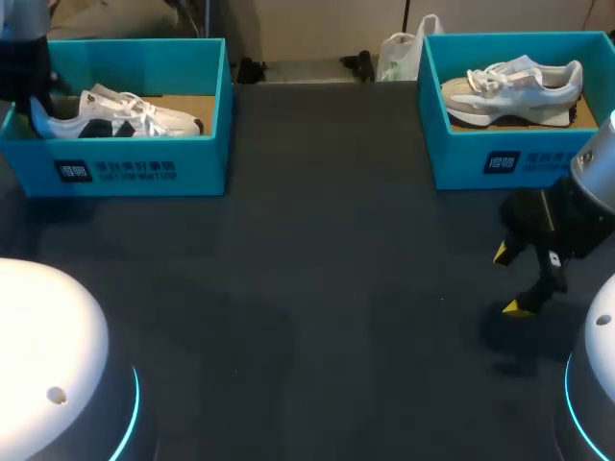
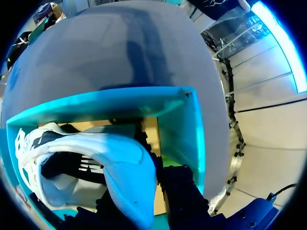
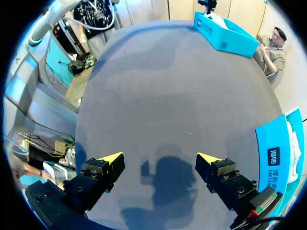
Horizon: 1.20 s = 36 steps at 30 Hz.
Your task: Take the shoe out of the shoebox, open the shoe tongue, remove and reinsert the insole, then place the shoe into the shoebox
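Now the left pincer [image 2: 146, 207] sits low inside the left shoebox [image 2: 184, 127], right at the heel of the white-and-black sneaker [image 2: 91, 158]. It is clamped on the heel. The sneaker is held up by its heel in that box with its toe pointing away from the arm, and I judge the take-out step done and the shoe on its way back in. The right pincer [image 3: 160, 160] hangs wide apart and holds nothing. It is over the dark worktop [image 1: 317, 288], well apart from the left shoebox and just in front of a second shoebox [image 1: 500, 161] that holds a grey sneaker [image 1: 514, 84]. What could go wrong: a shallow hold on the padded heel collar may slip as the shoe is lowered. The toe may also catch the wall of the left shoebox and drag the light box along, since nothing steadies it.
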{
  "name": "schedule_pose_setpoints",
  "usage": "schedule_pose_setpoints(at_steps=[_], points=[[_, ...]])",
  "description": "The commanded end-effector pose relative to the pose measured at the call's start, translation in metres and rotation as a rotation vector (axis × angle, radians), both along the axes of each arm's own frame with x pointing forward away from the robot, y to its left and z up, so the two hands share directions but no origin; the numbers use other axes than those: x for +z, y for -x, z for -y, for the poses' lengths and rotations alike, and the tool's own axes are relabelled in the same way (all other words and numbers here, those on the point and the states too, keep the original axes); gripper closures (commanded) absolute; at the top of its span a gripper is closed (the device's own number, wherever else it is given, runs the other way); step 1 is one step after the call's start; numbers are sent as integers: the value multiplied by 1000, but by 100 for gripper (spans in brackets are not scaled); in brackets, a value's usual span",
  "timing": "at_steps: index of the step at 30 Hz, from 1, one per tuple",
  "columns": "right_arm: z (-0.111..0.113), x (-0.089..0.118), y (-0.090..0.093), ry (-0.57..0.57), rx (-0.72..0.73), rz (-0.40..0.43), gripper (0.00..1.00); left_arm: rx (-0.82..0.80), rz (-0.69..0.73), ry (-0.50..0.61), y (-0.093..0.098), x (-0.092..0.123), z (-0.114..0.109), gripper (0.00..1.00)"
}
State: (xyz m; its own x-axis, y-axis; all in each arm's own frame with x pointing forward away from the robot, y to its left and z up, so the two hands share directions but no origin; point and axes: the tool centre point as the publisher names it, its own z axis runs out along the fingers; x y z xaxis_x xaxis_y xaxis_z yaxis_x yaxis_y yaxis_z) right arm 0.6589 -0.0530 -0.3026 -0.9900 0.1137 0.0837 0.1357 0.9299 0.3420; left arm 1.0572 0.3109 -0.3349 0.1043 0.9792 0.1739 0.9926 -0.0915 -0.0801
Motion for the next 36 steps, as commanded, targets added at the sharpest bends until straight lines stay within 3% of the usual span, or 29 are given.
schedule_pose_setpoints(at_steps=[1, 19, 31, 32, 33, 35, 36], points=[[-1, -1, 1, 3, -1, 1, 0, -4, 3, 8, 1, -11, 0, 100], [-1, -1, 1, 3, -1, 1, 0, 30, 26, -5, 2, -46, 12, 100], [-1, -1, 1, 3, -1, 1, 0, 30, 10, 19, 0, -52, 15, 100], [-1, -1, 1, 3, -1, 1, 0, 31, 9, 20, 0, -52, 15, 85], [-1, -1, 1, 3, -1, 1, 0, 30, 7, 22, 0, -52, 15, 59], [-1, -1, 1, 3, -1, 1, 0, 32, 3, 33, 0, -52, 15, 49], [-1, -1, 1, 3, -1, 1, 0, 32, 0, 38, 0, -51, 15, 37]])
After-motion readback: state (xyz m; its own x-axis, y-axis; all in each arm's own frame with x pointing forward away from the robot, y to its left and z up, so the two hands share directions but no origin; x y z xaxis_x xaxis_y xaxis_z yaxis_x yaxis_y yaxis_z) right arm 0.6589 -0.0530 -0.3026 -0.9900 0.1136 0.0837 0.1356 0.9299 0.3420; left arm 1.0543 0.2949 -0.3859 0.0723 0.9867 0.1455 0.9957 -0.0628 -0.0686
